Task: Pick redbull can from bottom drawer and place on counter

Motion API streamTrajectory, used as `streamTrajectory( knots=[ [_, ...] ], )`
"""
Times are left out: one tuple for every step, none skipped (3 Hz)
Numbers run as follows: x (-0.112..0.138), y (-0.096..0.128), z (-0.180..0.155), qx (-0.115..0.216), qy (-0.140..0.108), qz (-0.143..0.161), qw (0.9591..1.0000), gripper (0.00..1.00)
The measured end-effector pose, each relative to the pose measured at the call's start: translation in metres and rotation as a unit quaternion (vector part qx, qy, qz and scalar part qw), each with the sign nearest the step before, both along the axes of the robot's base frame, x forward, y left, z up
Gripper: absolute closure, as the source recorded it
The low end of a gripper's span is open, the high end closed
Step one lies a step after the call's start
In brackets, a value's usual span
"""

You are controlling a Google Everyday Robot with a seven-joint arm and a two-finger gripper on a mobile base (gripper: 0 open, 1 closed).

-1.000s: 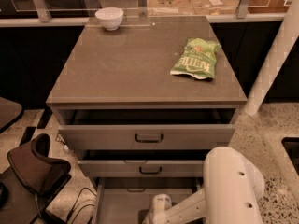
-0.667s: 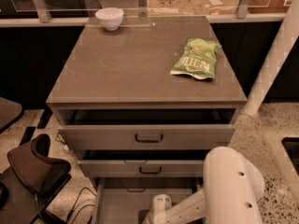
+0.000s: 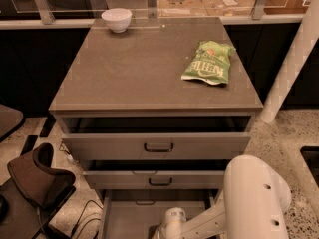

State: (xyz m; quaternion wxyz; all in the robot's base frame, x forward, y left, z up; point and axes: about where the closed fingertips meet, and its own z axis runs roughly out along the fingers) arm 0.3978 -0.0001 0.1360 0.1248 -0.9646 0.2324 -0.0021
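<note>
Speckled floor and dark cabinet fronts surround a grey three-drawer cabinet in the camera view. Its counter [image 3: 139,68] carries a white bowl [image 3: 116,20] at the back left corner and a green snack bag [image 3: 208,62] near the right edge. All three drawers stand pulled out, the bottom drawer [image 3: 124,215] furthest. The white arm [image 3: 251,198] reaches from the right into that drawer. The gripper [image 3: 168,227] sits low inside it, at the picture's bottom edge; it is shut, but whether it is clamped on anything cannot be told. The redbull can does not show and is likely hidden in the drawer under the wrist. A good grasp, I judge, takes the can around its middle and upright. It should then come forward clear of the middle drawer's front before rising toward the counter's front left corner.
</note>
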Motion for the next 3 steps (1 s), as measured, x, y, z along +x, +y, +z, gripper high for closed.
streamTrajectory(
  knots=[
    [-0.006,0.001,0.037,0.012,-0.028,0.022,0.9993,1.00],
    [-0.005,0.005,0.087,0.010,-0.068,0.046,0.9966,1.00],
    [-0.005,0.006,0.139,0.016,-0.103,0.057,0.9929,1.00]
  ],
)
